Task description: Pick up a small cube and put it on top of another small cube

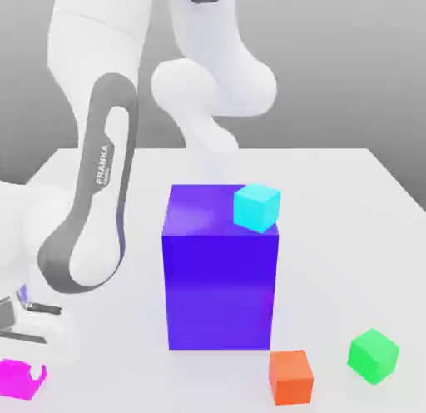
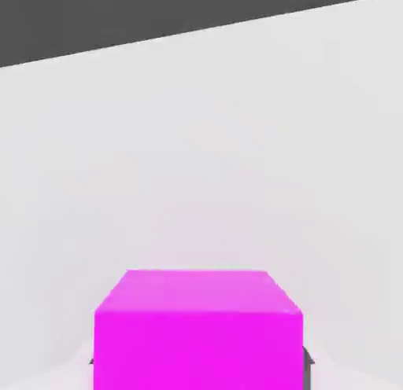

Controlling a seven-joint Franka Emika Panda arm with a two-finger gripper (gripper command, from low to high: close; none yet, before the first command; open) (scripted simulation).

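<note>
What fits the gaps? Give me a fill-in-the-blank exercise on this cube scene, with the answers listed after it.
1. The small cyan cube sits on top of the big ____ block.
2. The gripper is shut on the small ____ cube.
3. In the exterior view, the small orange cube lies on the white table beside the small ____ cube.

Missing words: blue-purple; magenta; green

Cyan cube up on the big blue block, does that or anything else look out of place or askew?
Yes: the cyan cube sits at the blue block's corner, overhanging its edge. The magenta, orange and green cubes look normal.
</note>
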